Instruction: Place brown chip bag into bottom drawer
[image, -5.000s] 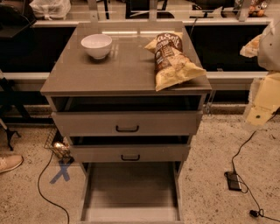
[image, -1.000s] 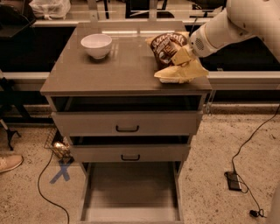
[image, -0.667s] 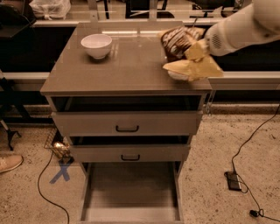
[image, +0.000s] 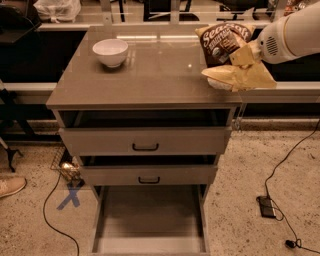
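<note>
The brown chip bag, dark brown with white "Sea Salt" lettering and yellow-tan ends, hangs lifted above the right edge of the cabinet top. My gripper reaches in from the upper right and is shut on the bag's middle, with the tan lower end drooping below it. The bottom drawer is pulled fully out at the cabinet's base, its flat floor bare.
A white bowl stands at the back left of the cabinet top. The two upper drawers with black handles are slightly open. Cables and a power brick lie on the floor to the right, a blue X mark to the left.
My gripper came in from the right, closed on the chip bag, lifted it off the cabinet top and carried it rightward toward the edge.
</note>
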